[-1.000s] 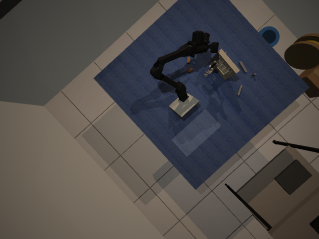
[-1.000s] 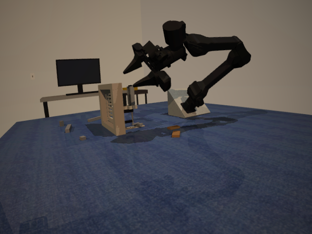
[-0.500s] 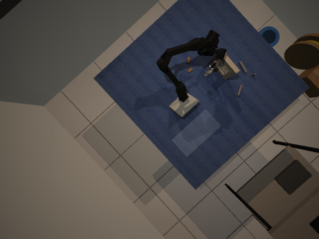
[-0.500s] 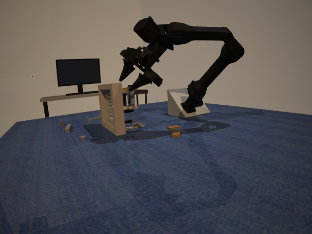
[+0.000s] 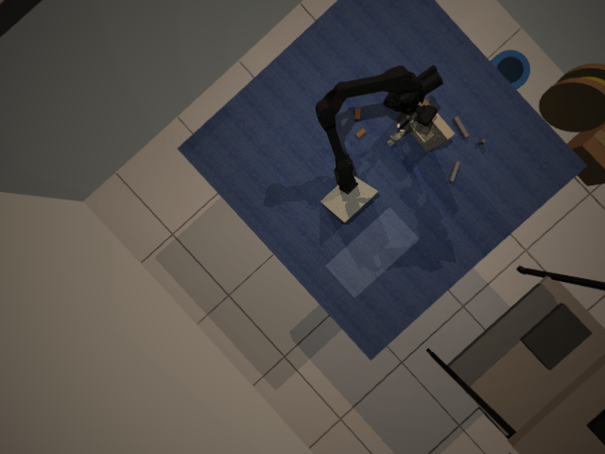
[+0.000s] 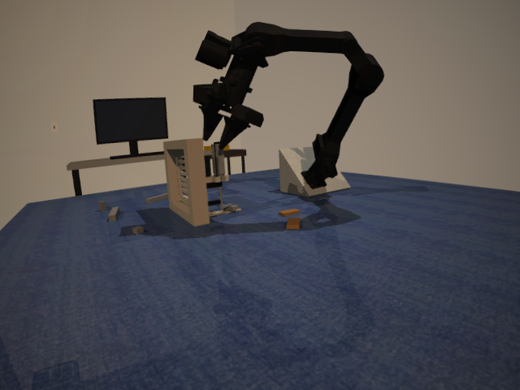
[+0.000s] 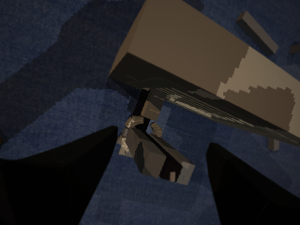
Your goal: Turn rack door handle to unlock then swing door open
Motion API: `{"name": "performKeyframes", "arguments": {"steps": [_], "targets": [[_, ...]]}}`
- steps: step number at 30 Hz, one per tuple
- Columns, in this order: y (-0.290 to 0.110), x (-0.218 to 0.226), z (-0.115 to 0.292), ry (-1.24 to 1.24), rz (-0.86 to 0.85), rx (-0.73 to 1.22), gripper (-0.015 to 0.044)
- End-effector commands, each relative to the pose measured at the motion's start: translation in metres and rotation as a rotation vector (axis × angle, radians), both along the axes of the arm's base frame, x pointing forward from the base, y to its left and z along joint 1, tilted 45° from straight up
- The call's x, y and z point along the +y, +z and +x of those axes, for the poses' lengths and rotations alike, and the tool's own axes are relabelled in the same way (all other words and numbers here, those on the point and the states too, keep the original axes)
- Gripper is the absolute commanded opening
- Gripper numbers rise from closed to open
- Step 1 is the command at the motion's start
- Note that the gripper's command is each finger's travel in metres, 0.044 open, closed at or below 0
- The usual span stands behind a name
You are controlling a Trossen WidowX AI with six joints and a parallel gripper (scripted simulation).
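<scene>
Handle upright, it stood beside the pale frame (image 5: 443, 126) (image 6: 197, 184) (image 7: 187, 42) on the blue rug (image 5: 244, 147) (image 6: 268, 293) (image 7: 47, 110). The end effector (image 5: 411, 120) (image 6: 213, 143) (image 7: 162, 141) hung near its top, fingers apart and gripping nothing. Doing this well probably meant centring the handle (image 5: 404, 122) (image 6: 217, 161) (image 7: 149, 157) between the pads, lowering along its length—clear of the frame—then squeezing both bars firmly before turning. It looked greyish and slim, two flat bars with a dark gap between.
</scene>
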State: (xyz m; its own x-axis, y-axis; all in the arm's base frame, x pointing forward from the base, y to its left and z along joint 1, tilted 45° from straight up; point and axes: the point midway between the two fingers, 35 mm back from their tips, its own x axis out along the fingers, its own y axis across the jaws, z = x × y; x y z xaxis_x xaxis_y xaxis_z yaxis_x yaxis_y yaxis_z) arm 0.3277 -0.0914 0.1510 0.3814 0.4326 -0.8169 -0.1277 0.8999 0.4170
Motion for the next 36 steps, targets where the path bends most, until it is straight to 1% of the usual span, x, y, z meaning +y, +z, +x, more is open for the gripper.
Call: {"name": "performKeyframes", "arguments": {"steps": [1,14,20,36], "targets": [[-0.001,-0.010,-0.004,-0.003,0.097,0.052,0.0286],[0.003,-0.034,-0.016,-0.055,0.392,0.161,0.0286],[0.003,-0.034,-0.016,-0.054,0.395,0.166,0.0286],[-0.015,-0.016,-0.010,-0.020,0.376,0.253,0.0286]]}}
